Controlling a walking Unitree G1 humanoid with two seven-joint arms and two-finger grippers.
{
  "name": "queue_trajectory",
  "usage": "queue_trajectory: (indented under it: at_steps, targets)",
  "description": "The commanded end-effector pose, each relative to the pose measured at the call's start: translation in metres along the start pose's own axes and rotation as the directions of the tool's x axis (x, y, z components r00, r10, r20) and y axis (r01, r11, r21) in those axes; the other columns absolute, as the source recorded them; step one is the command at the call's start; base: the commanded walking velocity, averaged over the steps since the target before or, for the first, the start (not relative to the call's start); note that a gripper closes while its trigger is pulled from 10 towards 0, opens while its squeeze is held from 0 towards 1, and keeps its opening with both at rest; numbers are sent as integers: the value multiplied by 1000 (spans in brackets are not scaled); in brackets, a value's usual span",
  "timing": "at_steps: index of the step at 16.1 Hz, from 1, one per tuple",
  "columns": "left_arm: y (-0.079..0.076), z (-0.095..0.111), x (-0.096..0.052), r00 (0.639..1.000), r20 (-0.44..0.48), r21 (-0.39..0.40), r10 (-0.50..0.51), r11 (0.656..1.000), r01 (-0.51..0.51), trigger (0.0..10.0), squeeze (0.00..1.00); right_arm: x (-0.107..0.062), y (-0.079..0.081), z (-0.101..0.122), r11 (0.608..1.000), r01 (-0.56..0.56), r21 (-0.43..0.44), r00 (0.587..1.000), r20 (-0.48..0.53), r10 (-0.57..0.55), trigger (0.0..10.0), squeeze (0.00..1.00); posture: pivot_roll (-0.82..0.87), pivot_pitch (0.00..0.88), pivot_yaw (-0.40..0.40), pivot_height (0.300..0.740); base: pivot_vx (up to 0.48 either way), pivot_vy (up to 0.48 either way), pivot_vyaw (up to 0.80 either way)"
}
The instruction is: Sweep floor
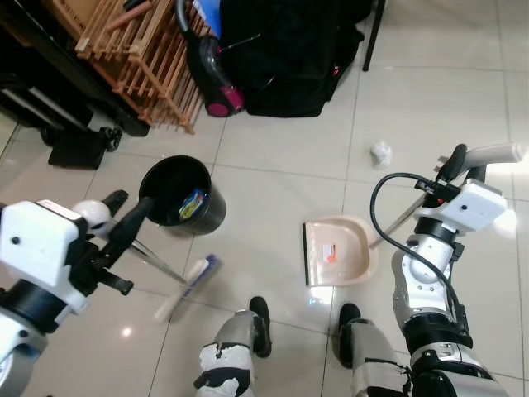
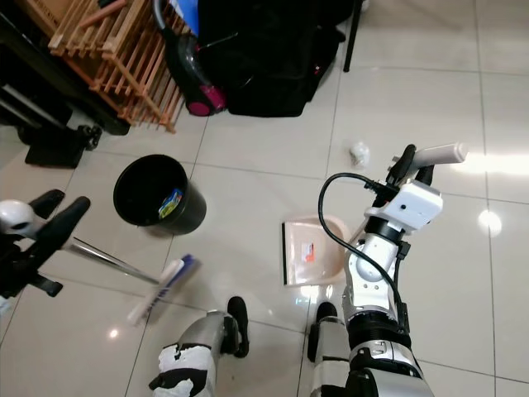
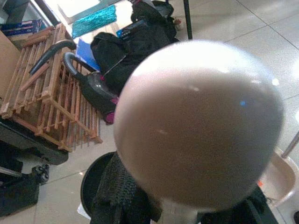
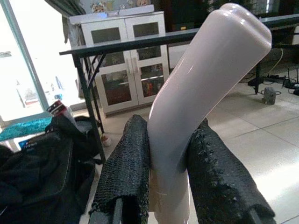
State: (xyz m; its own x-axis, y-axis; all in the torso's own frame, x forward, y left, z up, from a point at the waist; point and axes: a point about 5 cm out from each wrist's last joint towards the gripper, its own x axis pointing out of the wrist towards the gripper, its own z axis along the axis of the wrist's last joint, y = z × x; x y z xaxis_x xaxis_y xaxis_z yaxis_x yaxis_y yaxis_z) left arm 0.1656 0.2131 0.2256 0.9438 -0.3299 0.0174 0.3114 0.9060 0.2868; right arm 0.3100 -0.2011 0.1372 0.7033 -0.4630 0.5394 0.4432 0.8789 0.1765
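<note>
The left gripper (image 1: 124, 217) squeezes the broom (image 1: 186, 285), the right gripper (image 4: 169, 186) pinches the dustpan (image 1: 339, 252) handle, on shiny tiled floor (image 1: 273, 182).

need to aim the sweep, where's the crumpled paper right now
The crumpled paper lies on the floor tiles ahead on the robot's right, beyond the dustpan and apart from it.
</note>
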Motion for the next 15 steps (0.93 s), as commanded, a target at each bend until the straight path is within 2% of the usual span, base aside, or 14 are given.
queue_trajectory:
  at_steps: [1, 2, 3, 4, 8, 11, 13, 14, 15]
  targets:
    - [2, 4, -6, 1000, -11, 26, 4, 1000, -4, 10000, 0, -6, 2, 0, 1000, 0, 11, 1000, 17, 0, 10000, 408, 340, 484, 221, 740, 0, 0, 0]
    - [1, 5, -6, 1000, -11, 28, -3, 1000, 3, 10000, 0, -6, 0, -1, 1000, 3, 7, 1000, 15, -3, 10000, 439, 337, 482, 223, 740, 0, 0, 0]
    - [0, 4, -6, 1000, -12, 26, -8, 1000, 8, 10000, 0, -6, -1, -2, 1000, 4, 2, 1000, 14, -4, 10000, 553, 331, 480, 223, 740, 0, 0, 0]
    - [0, 4, -5, 1000, -12, 21, -11, 1000, 11, 10000, 0, -6, -2, -2, 1000, 6, 1, 1000, 17, -6, 10000, 608, 324, 479, 222, 740, 0, 0, 0]
    - [-6, 4, -1, 1000, 3, 1, -25, 1000, 25, 10000, 0, -16, -6, -3, 1000, 26, 5, 1000, 13, -26, 10000, 639, 302, 473, 211, 740, 0, 0, 0]
    - [-11, 2, 3, 1000, 13, -25, -27, 999, 27, 10000, 0, -31, -12, -2, 998, 53, 17, 999, 3, -53, 10000, 937, 250, 459, 186, 740, 0, 0, 0]
    - [-19, -3, 5, 999, 27, -64, -28, 998, 30, 10000, 0, -49, -18, 6, 999, 44, 31, 999, -1, -44, 10000, 973, 199, 443, 148, 740, 0, 0, 0]
    - [-22, -5, 7, 999, 29, -77, -27, 997, 30, 10000, 0, -54, -20, 8, 999, 35, 28, 999, -10, -35, 10000, 894, 192, 439, 142, 740, 0, 0, 0]
    - [-24, -8, 10, 999, 29, -91, -30, 995, 32, 10000, 0, -57, -22, 8, 999, 33, 24, 999, -22, -32, 10000, 894, 175, 428, 125, 740, 0, 0, 0]
